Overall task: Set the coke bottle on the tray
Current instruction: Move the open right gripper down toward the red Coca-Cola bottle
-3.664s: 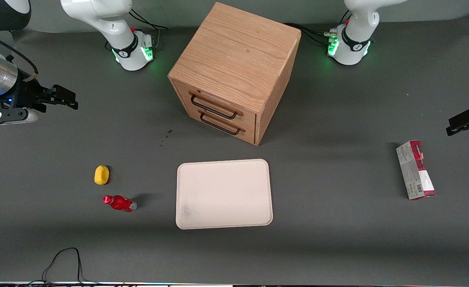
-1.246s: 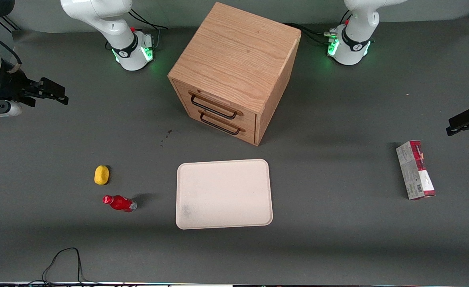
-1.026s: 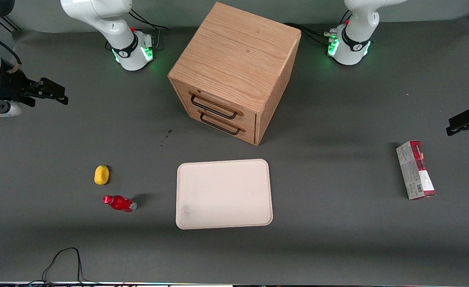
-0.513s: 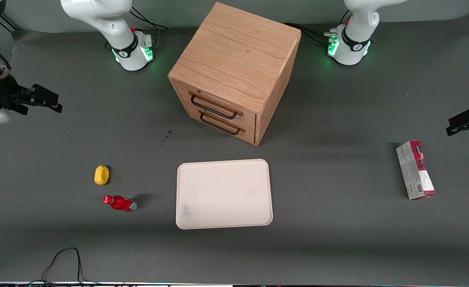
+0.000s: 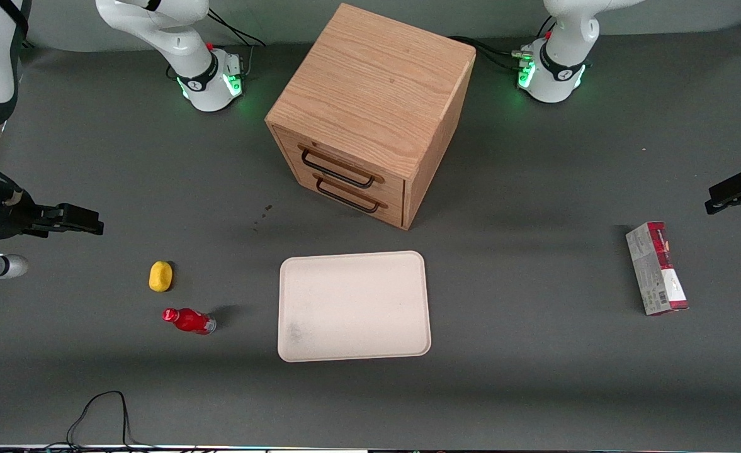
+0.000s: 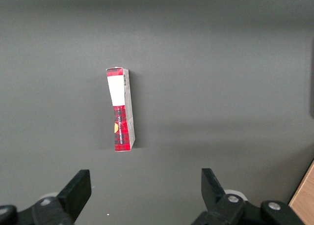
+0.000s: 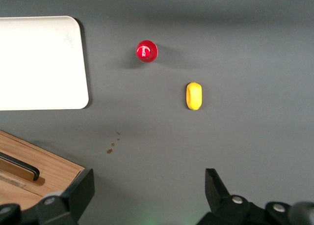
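Observation:
The coke bottle [image 5: 188, 321], small and red with a red cap, stands on the grey table beside the cream-beige tray [image 5: 354, 306], toward the working arm's end. The right wrist view shows the bottle [image 7: 146, 51] from above, with the tray [image 7: 39, 63] beside it. My right gripper [image 5: 87, 221] is open and empty, high over the table at the working arm's end, farther from the front camera than the bottle. Its two dark fingers [image 7: 81, 190] stand wide apart in the wrist view.
A yellow oval lump [image 5: 160, 276] lies close to the bottle, slightly farther from the front camera. A wooden two-drawer cabinet [image 5: 370, 113] stands past the tray. A red-and-grey box [image 5: 656, 268] lies toward the parked arm's end. A black cable [image 5: 99, 415] loops near the table's front edge.
My right gripper has swung nearer to the front camera, toward the yellow lump and the bottle. The bottle, tray and other things have not moved.

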You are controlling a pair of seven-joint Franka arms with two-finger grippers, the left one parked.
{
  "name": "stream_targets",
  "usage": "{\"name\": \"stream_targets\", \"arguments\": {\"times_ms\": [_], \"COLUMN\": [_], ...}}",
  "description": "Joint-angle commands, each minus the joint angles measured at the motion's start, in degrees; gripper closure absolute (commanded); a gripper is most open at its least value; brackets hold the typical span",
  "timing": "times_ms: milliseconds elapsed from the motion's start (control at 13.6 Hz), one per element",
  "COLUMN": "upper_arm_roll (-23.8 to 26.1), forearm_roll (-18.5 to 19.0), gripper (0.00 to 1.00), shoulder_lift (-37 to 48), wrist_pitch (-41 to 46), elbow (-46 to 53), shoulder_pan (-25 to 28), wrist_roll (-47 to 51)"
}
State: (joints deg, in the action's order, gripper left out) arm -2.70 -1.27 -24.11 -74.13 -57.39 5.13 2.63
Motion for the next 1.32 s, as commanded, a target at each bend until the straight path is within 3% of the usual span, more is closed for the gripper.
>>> {"name": "stream_targets", "arguments": {"times_ms": [0,1246], "upper_arm_roll": [-0.11,0.59], "forearm_roll": [-0.67,-0.84], "gripper": [0.0,0.0], "shoulder_lift": [-0.86,-5.94], "wrist_pitch": [1.88,-3.66], "elbow": [3.16,4.12], "shoulder_pan": [0.06,0.06], "wrist_roll": [1.33,0.71]}}
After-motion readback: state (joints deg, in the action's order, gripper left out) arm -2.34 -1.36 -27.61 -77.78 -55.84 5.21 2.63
